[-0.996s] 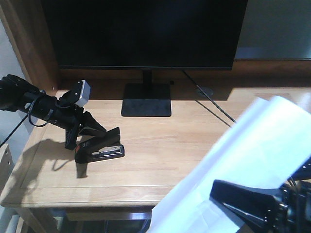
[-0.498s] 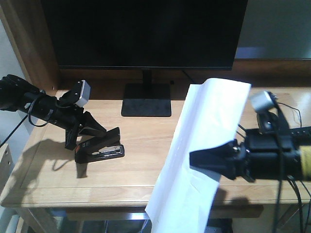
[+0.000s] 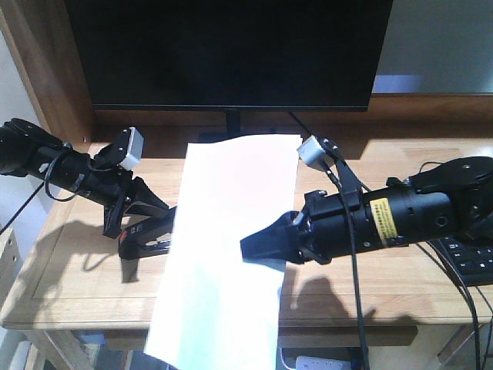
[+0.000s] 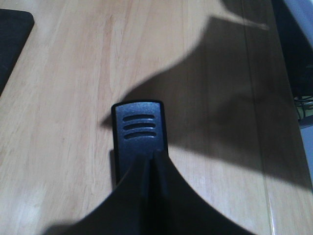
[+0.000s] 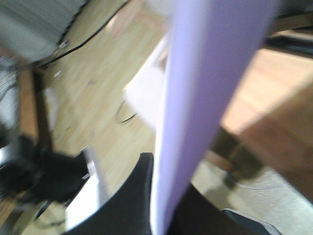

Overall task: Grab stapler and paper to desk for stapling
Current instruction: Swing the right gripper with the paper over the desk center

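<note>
The left gripper (image 3: 137, 210) is pressed together on the stapler (image 3: 143, 240), which sits on the desk (image 3: 77, 277) just below its fingers. The right gripper (image 3: 258, 247) pinches the paper (image 3: 231, 200) at its side edge; the sheet hangs above the desk

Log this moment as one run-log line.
left gripper shut on stapler resting on desk | right gripper shut on paper above desk | paper hides stapler's front | not stapled
</note>
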`<state>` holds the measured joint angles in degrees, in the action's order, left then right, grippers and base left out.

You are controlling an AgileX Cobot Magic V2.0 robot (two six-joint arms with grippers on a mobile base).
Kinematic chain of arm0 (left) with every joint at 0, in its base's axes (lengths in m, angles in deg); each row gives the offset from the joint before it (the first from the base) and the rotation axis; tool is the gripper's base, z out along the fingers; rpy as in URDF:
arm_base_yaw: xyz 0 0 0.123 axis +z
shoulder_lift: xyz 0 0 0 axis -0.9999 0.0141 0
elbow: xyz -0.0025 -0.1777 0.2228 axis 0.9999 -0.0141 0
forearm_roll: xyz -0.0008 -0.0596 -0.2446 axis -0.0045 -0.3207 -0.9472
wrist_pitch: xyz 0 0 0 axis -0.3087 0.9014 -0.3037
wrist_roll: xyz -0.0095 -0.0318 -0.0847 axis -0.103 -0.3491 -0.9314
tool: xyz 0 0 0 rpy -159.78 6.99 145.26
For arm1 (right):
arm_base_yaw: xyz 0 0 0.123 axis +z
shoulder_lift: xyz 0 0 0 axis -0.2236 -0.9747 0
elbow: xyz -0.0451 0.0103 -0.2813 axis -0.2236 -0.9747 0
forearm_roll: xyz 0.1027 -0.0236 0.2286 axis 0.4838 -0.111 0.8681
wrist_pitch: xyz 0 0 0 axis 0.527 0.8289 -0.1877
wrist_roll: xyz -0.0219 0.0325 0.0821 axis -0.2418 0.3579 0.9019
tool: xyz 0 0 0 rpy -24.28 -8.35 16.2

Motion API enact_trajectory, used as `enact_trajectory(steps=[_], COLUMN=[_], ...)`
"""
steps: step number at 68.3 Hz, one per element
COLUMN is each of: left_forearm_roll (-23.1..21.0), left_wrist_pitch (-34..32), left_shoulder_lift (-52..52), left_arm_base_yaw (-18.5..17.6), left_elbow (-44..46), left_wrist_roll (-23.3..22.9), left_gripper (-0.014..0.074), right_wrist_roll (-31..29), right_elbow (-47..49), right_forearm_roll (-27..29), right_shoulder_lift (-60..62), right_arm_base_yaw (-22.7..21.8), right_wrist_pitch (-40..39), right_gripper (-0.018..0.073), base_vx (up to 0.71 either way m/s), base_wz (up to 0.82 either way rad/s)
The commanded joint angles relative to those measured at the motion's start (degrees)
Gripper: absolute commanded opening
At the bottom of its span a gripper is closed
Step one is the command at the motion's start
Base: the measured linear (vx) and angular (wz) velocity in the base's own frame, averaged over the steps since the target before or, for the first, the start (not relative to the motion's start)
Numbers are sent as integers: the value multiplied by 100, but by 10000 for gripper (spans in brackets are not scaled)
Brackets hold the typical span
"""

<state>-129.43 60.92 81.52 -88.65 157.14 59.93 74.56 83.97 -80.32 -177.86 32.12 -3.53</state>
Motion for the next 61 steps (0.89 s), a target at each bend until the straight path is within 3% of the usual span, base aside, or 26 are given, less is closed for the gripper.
enact_trajectory(steps=[1, 14, 61], left_forearm_roll=[-314, -314, -314], left_wrist_pitch=[215, 215, 215], left_shoulder_lift=[-339, -339, -339], left_arm_base_yaw=[-28, -28, -28], left_elbow=[138, 138, 138], left_wrist_roll=[-24, -24, -24], left_gripper=[-6, -6, -6], right_wrist_roll=[110, 171, 226], right_elbow=[161, 161, 343], right_forearm_roll=[-9, -9, -7], right_shoulder_lift=[-88, -792, -1566], right_arm_base_yaw=[-5, -63, -226], right_wrist_pitch=[502, 1148, 1857], right_gripper=[-1, -1, -1], base_vx=[0, 0, 0], base_wz=[0, 0, 0])
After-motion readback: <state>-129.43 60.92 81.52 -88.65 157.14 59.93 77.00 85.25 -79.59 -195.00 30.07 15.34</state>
